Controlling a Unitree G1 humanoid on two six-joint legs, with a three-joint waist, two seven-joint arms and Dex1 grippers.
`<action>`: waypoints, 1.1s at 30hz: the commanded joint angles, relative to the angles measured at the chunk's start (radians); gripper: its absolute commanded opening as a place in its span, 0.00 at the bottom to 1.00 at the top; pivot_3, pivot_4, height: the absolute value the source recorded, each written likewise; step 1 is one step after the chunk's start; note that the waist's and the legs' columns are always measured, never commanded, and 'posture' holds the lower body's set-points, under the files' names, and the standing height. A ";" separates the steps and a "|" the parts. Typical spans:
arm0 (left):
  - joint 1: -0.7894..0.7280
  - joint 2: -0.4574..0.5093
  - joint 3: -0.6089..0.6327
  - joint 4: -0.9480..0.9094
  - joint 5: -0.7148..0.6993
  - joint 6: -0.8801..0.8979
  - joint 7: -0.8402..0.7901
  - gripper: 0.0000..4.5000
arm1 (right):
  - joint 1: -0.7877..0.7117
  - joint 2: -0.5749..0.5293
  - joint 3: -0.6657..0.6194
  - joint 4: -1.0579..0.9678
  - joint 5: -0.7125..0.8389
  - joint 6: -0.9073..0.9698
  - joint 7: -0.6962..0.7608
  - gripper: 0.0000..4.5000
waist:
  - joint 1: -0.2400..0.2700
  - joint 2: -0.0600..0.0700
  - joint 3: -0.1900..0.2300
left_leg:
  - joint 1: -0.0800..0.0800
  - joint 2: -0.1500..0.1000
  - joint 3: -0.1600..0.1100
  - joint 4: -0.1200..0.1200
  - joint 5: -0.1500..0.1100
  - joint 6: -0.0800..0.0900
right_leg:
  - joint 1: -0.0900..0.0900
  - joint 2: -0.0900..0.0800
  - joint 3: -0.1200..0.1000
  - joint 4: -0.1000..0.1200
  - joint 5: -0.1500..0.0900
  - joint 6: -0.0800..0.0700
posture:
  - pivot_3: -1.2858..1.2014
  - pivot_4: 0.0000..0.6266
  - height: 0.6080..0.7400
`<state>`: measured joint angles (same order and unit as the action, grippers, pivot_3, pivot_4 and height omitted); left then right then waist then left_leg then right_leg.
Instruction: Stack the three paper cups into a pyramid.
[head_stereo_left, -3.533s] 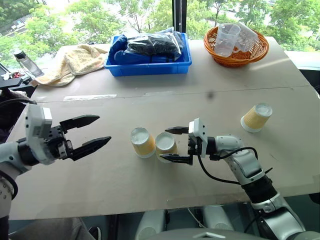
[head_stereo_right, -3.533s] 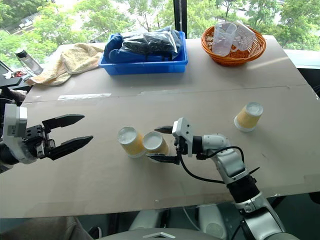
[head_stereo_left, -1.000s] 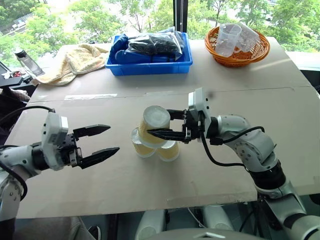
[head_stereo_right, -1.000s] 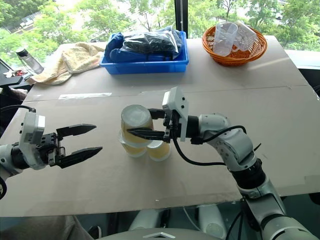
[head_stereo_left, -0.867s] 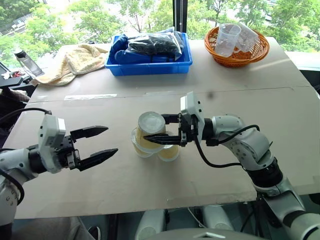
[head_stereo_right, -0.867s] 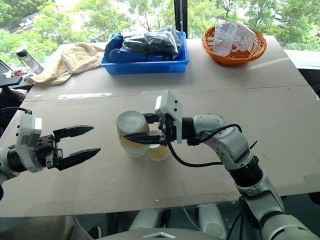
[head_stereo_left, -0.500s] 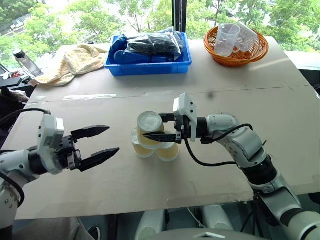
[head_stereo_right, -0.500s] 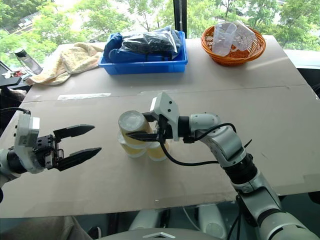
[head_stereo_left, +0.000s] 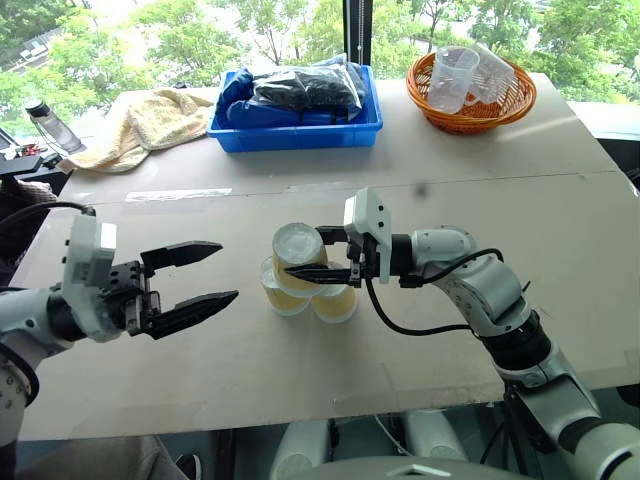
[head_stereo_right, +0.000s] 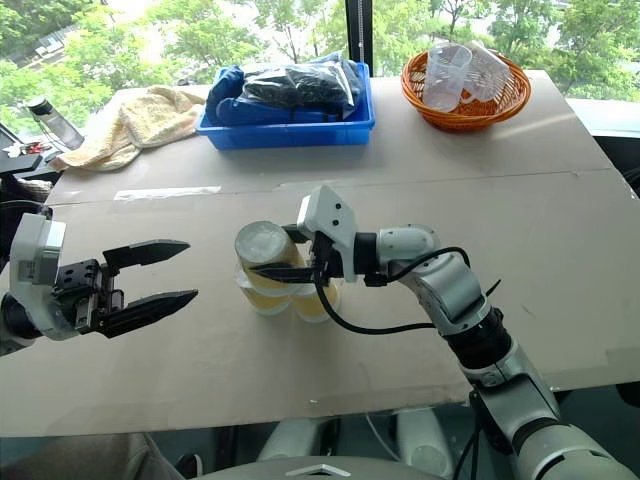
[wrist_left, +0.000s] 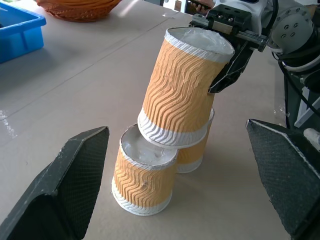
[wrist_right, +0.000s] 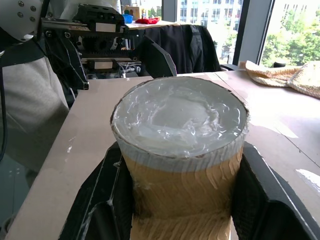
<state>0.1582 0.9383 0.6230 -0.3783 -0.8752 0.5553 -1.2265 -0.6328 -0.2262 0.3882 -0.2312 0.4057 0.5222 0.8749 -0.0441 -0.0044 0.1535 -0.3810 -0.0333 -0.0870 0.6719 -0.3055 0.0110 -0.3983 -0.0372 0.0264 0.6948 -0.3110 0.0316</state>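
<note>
Two of the three paper cups stand upside down side by side at mid-table. The third paper cup, white base up, sits tilted across their tops as the pyramid's upper cup. My right gripper reaches in from the right and is shut on this top cup, its fingers pressed against both ribbed sides. My left gripper hovers open to the left of the stack, clear of it, with its fingers spread wide.
At the back of the table are a blue bin with dark bags, an orange basket of clear plastic cups, a yellow towel and a bottle. The table's front edge runs close below both arms.
The third cup, earlier standing at the right of the table, was carried over by my right gripper and lowered onto the two base cups. The left gripper stayed open and rose slightly.
</note>
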 joint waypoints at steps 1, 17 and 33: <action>-0.006 0.035 0.059 0.032 -0.006 -0.008 -0.044 1.00 | -0.009 0.015 -0.024 -0.015 0.026 0.006 0.005 0.80 | 0.000 0.000 0.000 | 0.000 0.000 0.000 0.000 0.000 0.000 | 0.000 0.000 0.000 0.000 0.000 0.000 | 0.52 0.24 1.00; 0.004 0.265 0.320 0.248 -0.001 0.082 -0.366 1.00 | 0.058 -0.091 -0.210 -0.131 0.209 0.094 0.031 0.99 | 0.001 0.000 0.002 | 0.000 0.000 0.000 -0.001 0.000 0.000 | 0.000 0.000 -0.001 -0.001 0.000 0.000 | 0.52 0.24 1.00; 0.027 -0.093 -0.047 0.456 0.495 -0.418 0.006 1.00 | 0.619 -0.420 -0.657 0.212 0.077 -0.434 0.243 0.99 | 0.013 0.000 0.002 | 0.000 0.000 0.001 -0.002 -0.001 0.001 | 0.002 -0.002 -0.001 -0.005 0.000 0.000 | 0.52 0.24 1.00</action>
<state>0.2052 0.8470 0.5907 0.0639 -0.4360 0.2133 -1.2890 -0.0155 -0.6457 -0.2307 -0.0498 0.5104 0.1867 1.0976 -0.0308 -0.0047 0.1559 -0.3807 -0.0334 -0.0857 0.6702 -0.3060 0.0120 -0.3959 -0.0388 0.0252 0.6910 -0.3109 0.0317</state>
